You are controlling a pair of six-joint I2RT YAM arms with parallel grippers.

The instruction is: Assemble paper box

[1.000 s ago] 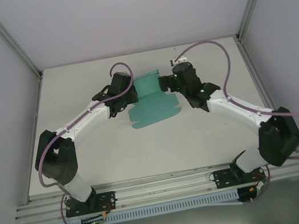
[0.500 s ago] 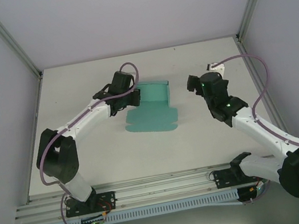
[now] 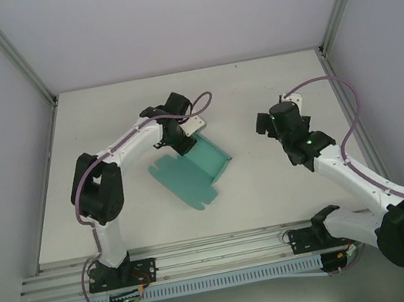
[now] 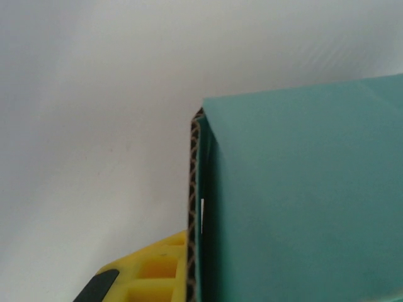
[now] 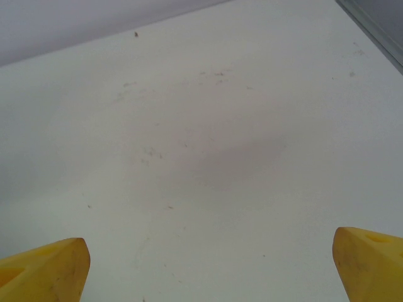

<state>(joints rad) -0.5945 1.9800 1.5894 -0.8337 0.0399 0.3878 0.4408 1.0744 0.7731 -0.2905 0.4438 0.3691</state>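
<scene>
I have the left pincer (image 3: 187,139) clamped shut on the upper edge of the teal-green die-cut paper box (image 3: 190,170), which sits left of centre in the top view on the white desk (image 3: 271,186). As I read it, the grip is there to hold one panel up: that panel rises at a slant towards the upper right of the sheet, while the lower-left part, with its notched flaps, lies flat on the desk. In the left wrist view the teal surface covers the right half of the frame, and its wavy, corrugated cut edge runs down the middle, just beside the one yellow finger (image 4: 148,270) showing at the bottom. I cannot see the opposite finger there, so I judge the clamp from how tightly the edge sits against that one. The right pincer (image 5: 208,248) hangs with its yellow fingertips (image 5: 44,267) wide apart at the lower corners of the right wrist view, holding nothing, with bare desk beneath. In the top view it is right of centre, well apart from the box, which I take as waiting to fold the next flap. As a container the box is not closed: its side walls stand but its lid is still open, and nothing lies on or in it.
</scene>
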